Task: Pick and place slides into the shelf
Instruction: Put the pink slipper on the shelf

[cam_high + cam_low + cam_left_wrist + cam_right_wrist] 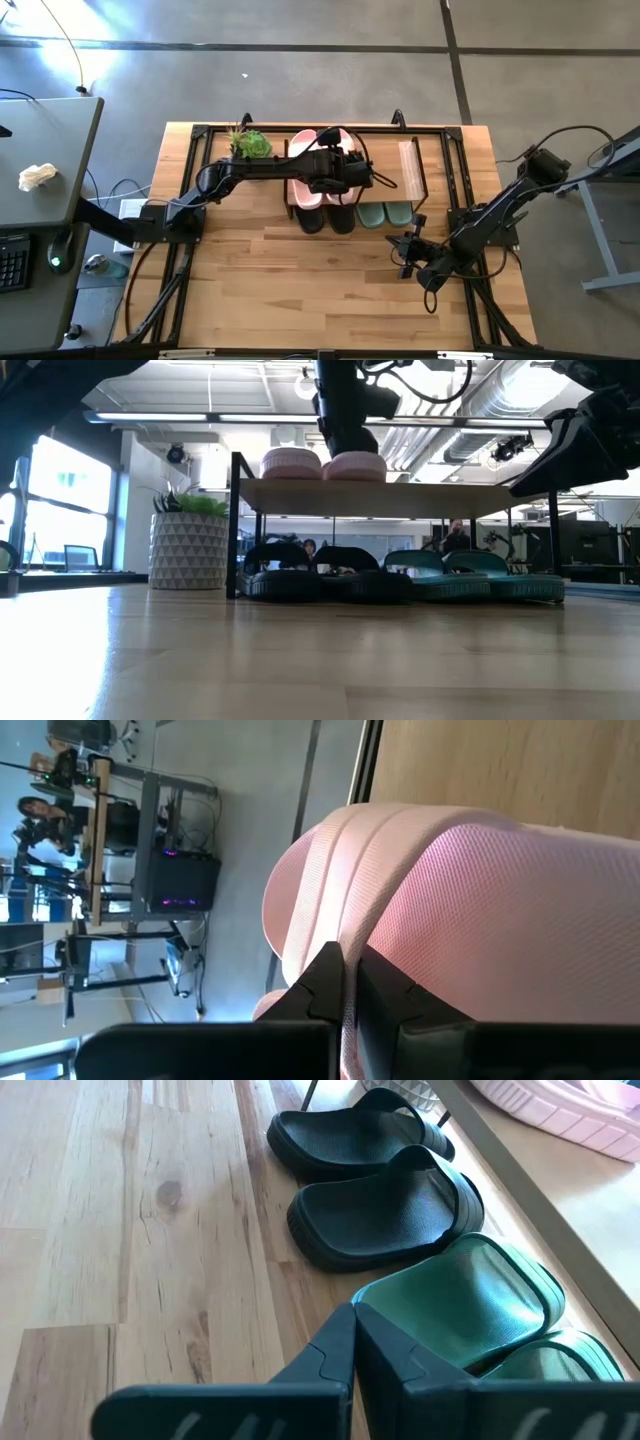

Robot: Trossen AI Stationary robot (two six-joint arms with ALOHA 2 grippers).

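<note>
potted plant (pixel 251 144) | grey desk (pixel 60 160); crumpled white item, perhaps cloth (pixel 36 176)

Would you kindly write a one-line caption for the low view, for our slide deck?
Pink slides sit on the shelf, black slides and green slides beneath.

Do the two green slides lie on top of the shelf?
No, in the low view the green slides lie on the table under the shelf plank, beside the black slides; only the pink slides are on top.
</note>
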